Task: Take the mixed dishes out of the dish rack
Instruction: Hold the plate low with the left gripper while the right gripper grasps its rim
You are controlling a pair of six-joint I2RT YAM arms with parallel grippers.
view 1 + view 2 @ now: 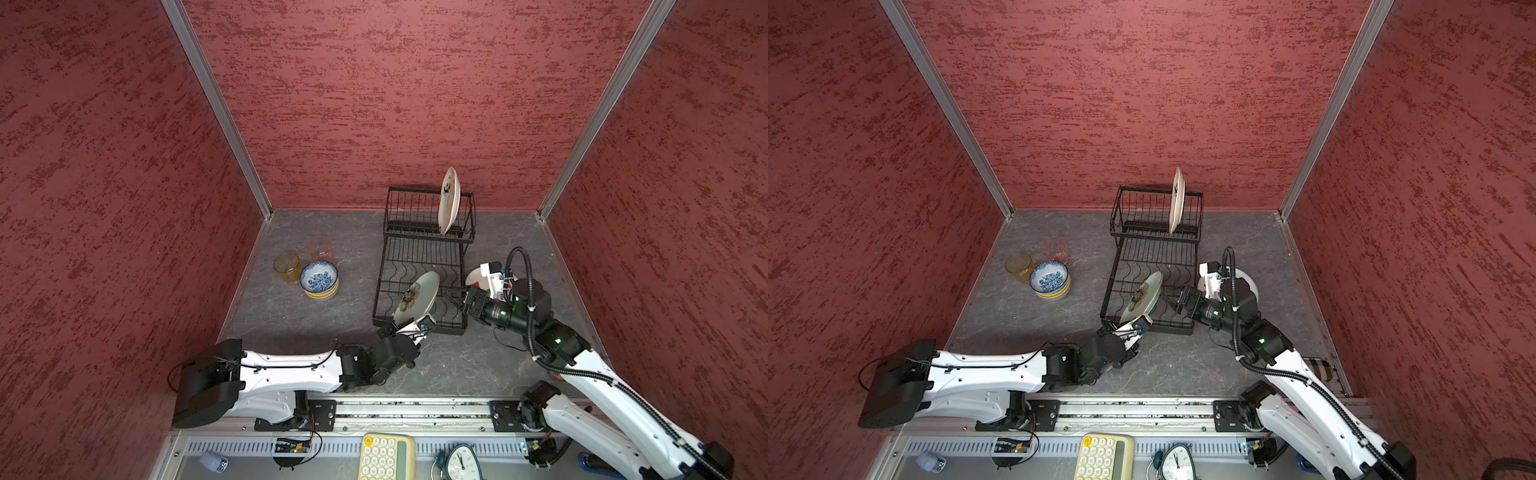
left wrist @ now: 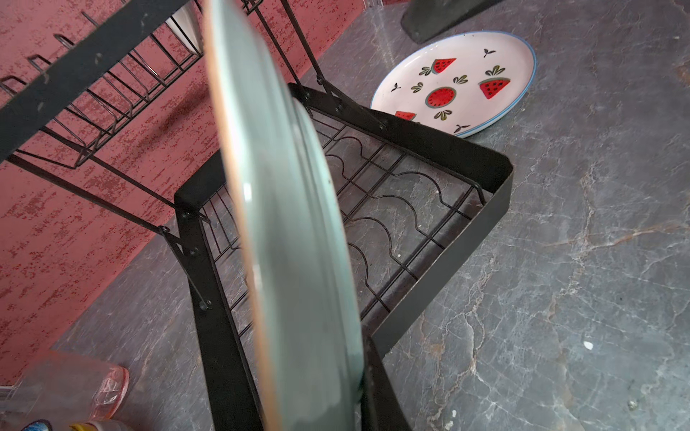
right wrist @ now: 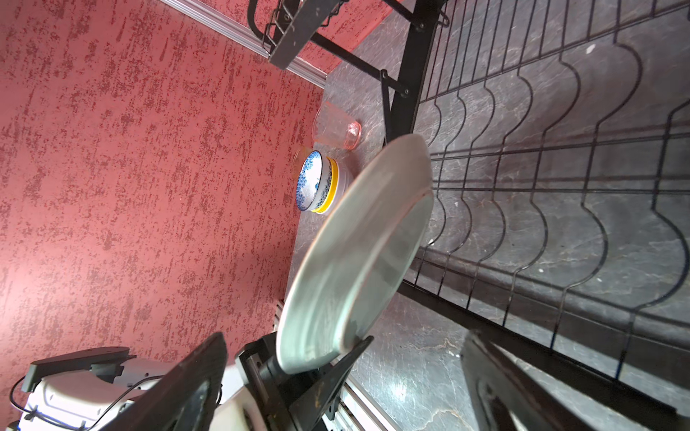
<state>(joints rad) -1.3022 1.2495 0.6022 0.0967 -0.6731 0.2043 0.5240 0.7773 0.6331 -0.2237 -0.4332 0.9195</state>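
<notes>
Left gripper [image 1: 409,327] clamped on the lower rim of the pale green plate [image 1: 417,297] — plate tilted over the near end of the dish rack [image 1: 419,253]. Right gripper [image 1: 454,299] spread wide, empty, just beside that plate — cream plate [image 1: 449,199] upright in the tall basket.

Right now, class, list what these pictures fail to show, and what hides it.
White watermelon-print round plate: top views, mostly behind the right arm.
Lowest bowl of the stack: top views, nearly covered by blue-white bowl and yellow bowl.
Cream round plate print: top views, too small to read.
</notes>
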